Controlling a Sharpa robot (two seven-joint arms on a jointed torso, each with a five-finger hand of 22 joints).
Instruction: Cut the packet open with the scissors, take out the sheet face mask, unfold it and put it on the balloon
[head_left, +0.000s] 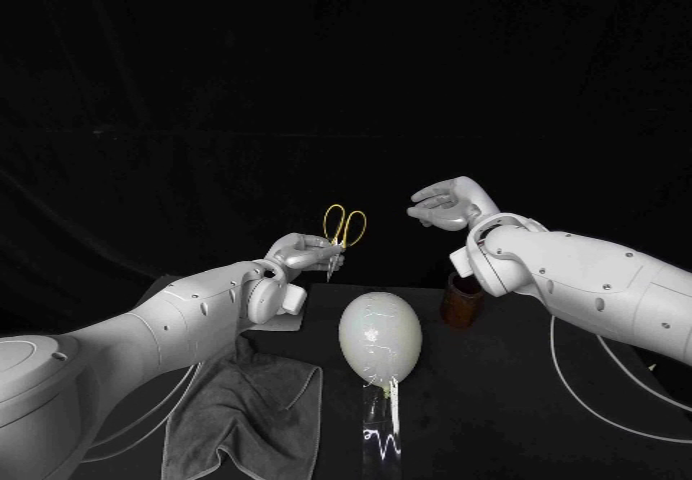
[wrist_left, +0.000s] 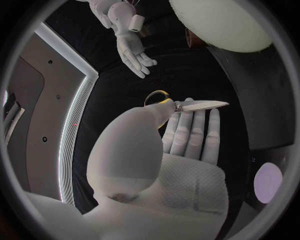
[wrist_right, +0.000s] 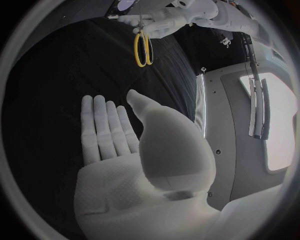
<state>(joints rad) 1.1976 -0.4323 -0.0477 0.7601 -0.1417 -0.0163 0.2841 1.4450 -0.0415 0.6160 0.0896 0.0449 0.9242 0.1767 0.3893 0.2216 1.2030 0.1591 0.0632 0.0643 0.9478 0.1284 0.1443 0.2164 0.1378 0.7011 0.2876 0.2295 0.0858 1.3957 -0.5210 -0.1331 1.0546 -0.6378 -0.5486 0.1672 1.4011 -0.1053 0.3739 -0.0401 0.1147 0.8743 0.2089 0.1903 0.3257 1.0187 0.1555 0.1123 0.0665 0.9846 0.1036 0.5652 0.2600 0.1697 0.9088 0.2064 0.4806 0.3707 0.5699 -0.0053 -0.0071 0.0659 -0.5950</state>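
Presently | we logged left hand (head_left: 303, 252) pinching scissors (head_left: 343, 226), loops up, above the worktop (head_left: 519, 400) | right hand (head_left: 451, 204) spread, empty | balloon (head_left: 379, 335) lay nearby | risk: loose pinch might drop blades onto balloon.

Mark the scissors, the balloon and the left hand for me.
scissors (head_left: 345, 228), head view, where the yellow handle loops meet.
balloon (head_left: 379, 335), head view, middle of its pale body.
left hand (head_left: 300, 252), head view, back of the hand.

No text, label, brand, number or sign could be read in any of the views. The balloon (head_left: 379, 335) and the yellow-handled scissors (head_left: 342, 244) showed plain surfaces, with no marking clear enough to make out.
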